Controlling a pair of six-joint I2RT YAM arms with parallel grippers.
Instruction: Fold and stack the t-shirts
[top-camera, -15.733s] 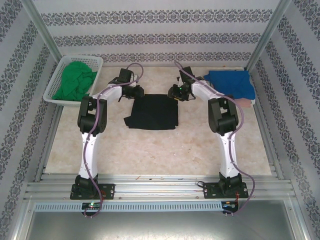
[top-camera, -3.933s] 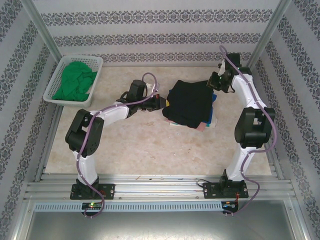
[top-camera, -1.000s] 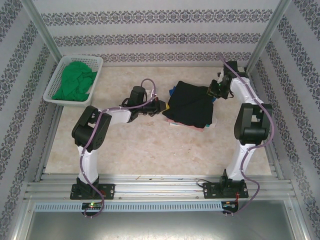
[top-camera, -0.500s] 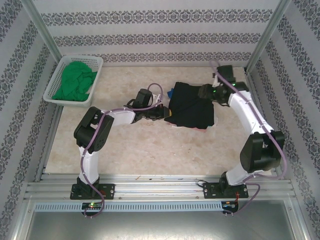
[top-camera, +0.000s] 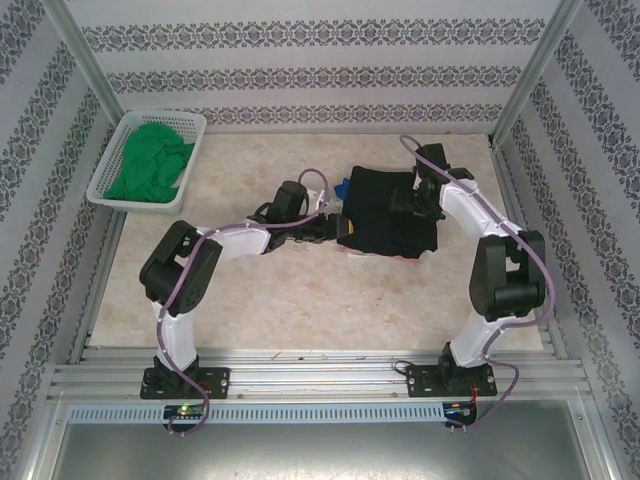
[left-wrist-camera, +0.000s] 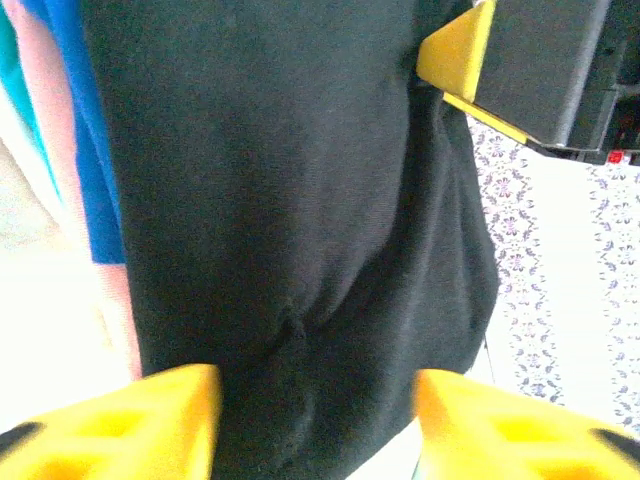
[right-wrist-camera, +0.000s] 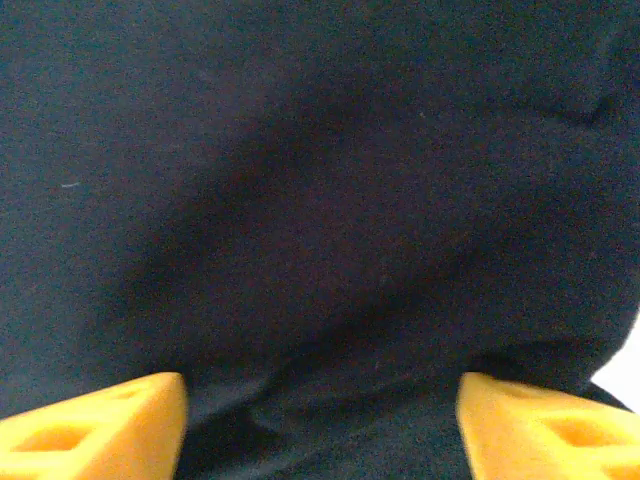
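Note:
A folded black t-shirt (top-camera: 385, 215) lies on top of a stack in the middle of the table. A blue t-shirt (left-wrist-camera: 95, 150) and a pink t-shirt (left-wrist-camera: 60, 130) peek out from under its left edge. My left gripper (top-camera: 335, 228) is at the stack's left edge, open, its yellow fingertips (left-wrist-camera: 120, 420) spread wide over the black cloth (left-wrist-camera: 280, 180). My right gripper (top-camera: 398, 203) hovers over the stack's top right, also open, with black cloth (right-wrist-camera: 320, 180) under its spread fingertips (right-wrist-camera: 100, 425). A green t-shirt (top-camera: 150, 162) sits crumpled in the basket.
The white lattice basket (top-camera: 160, 116) stands at the back left corner. Aluminium posts and patterned walls close in the table on three sides. Bare marble tabletop (top-camera: 300, 300) stretches in front of the stack.
Both grippers have gone from shut to open, letting go of the black t-shirt. The right arm has swung over the stack; the left gripper edged right.

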